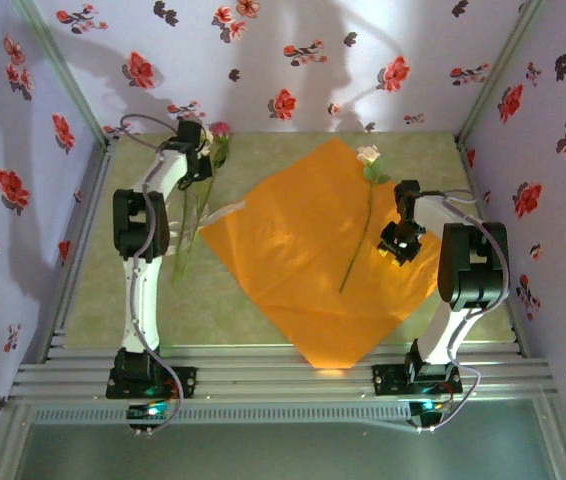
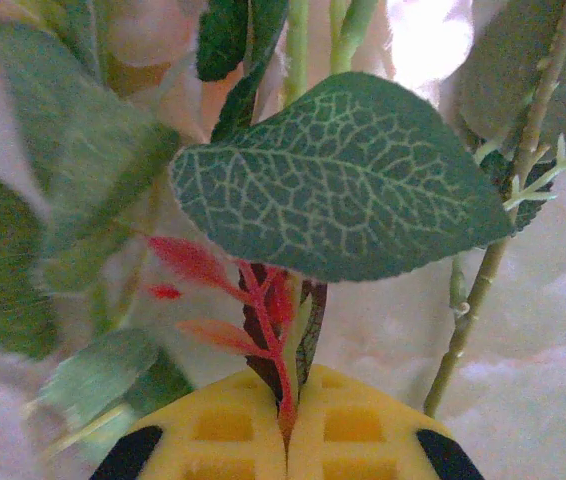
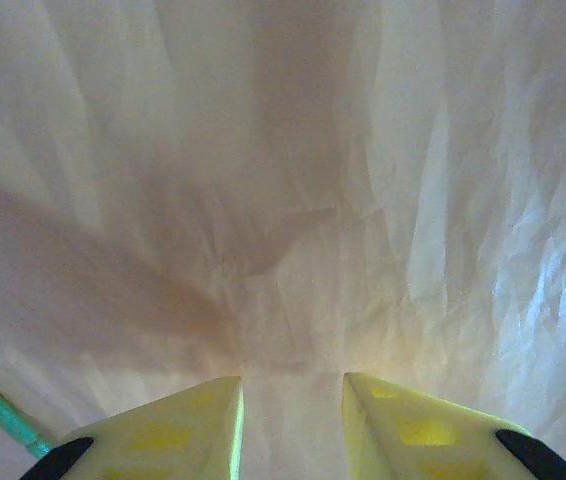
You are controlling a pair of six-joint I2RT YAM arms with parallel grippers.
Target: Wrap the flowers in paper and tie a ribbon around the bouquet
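The paper (image 1: pixel 293 250) lies flat on the table (image 1: pixel 213 312) as a diamond, one corner toward the arm bases, and bears a single flower (image 1: pixel 368 155). Its cream head lies at the far corner and its stem runs toward the near side, slanting slightly left. The remaining flowers (image 1: pixel 221 130) lie off the sheet at the far left, heads toward the back wall, stems trailing near and left. The left gripper (image 1: pixel 201 145) sits on this bunch just below the heads. In the left wrist view its fingers (image 2: pixel 363 430) are pressed together, pinching a thin reddish stem under a broad green leaf (image 2: pixel 343 180). The right gripper (image 1: pixel 400 240) hangs over the right part of the paper, just right of the single stem. In its wrist view the jaws stand apart with nothing between them.
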